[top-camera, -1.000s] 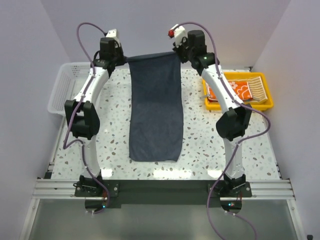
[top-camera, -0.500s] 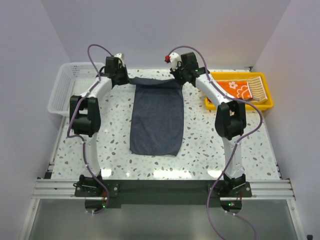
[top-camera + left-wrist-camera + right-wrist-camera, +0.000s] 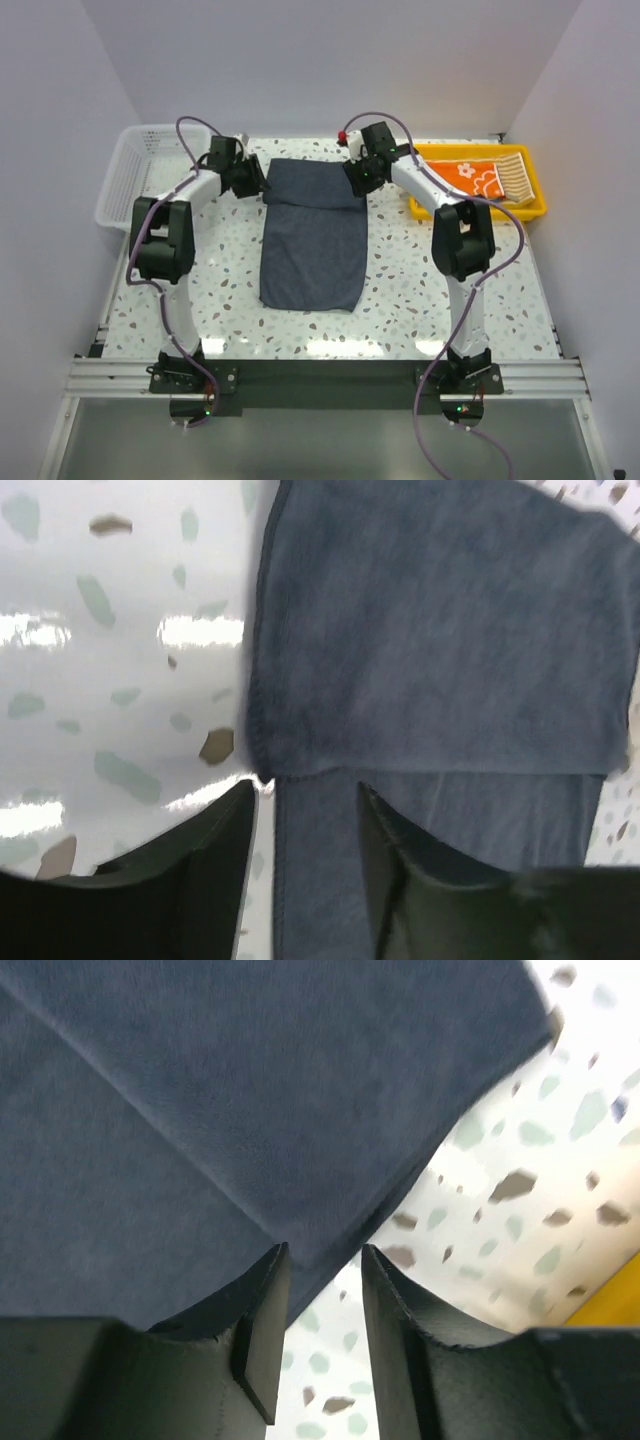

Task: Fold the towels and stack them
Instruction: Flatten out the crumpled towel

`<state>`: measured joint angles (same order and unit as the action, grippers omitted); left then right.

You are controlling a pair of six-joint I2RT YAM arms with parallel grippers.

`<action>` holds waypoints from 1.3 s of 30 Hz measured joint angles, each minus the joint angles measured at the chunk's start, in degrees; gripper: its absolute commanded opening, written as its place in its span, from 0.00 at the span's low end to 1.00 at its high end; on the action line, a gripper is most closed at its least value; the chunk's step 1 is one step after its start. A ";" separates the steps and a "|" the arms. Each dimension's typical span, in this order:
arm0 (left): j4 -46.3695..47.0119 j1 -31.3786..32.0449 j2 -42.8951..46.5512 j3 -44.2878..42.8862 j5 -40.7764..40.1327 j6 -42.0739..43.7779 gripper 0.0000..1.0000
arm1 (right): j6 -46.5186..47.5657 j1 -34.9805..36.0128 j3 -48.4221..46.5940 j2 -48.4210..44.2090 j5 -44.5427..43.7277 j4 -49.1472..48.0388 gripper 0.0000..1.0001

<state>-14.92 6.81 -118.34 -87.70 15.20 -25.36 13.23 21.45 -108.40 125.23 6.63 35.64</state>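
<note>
A plain dark blue-grey towel (image 3: 312, 245) lies flat along the middle of the table, its far end folded over into a short flap (image 3: 440, 630). My left gripper (image 3: 252, 183) stands open at the flap's left corner, and the towel's left edge runs between its parted fingers (image 3: 305, 790). My right gripper (image 3: 357, 180) is open at the flap's right corner (image 3: 200, 1090); the cloth's edge lies just beyond its spread fingertips (image 3: 324, 1252). An orange flower-print towel (image 3: 470, 178) and a tan-and-white striped towel (image 3: 512, 175) rest in the tray.
A yellow plastic tray (image 3: 535, 208) sits at the far right of the speckled table. A white mesh basket (image 3: 125, 180) stands at the far left, beside the left arm. Walls close in the back and both sides.
Both grippers came down and toward me from their raised position, laying the towel's far end over itself as a flap. Their jaws, shut on the corners before, now stand apart.
</note>
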 measured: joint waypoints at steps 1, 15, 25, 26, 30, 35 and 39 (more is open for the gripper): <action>-0.42 0.00 0.28 0.94 0.04 -0.33 0.62 | -1.09 -0.02 0.76 -0.39 0.04 0.57 0.45; -8.50 13.16 32.87 22.84 -9.38 -1.01 0.48 | -24.06 2.10 39.08 -32.50 5.81 -1.95 0.49; -8.61 18.78 36.61 44.46 -10.08 -4.44 0.05 | -34.56 15.74 55.67 -36.72 9.55 -9.84 0.26; -8.41 18.82 36.70 45.51 -10.16 -4.68 0.04 | -35.19 16.11 56.02 -36.72 9.57 -10.40 0.25; -7.80 18.88 37.68 49.29 -10.58 -5.84 0.00 | -36.83 17.53 56.28 -36.39 9.53 -11.63 0.23; -5.84 18.88 39.76 51.54 -11.23 -7.30 0.00 | -38.36 18.40 56.98 -34.69 8.79 -11.30 0.25; -5.07 18.88 40.57 52.48 -11.80 -8.66 0.00 | -39.32 18.38 57.42 -34.71 5.07 -8.37 0.32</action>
<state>-19.99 25.69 -77.78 -35.22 3.40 -34.02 -26.09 39.83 -50.98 90.52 11.70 27.27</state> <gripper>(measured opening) 0.013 0.286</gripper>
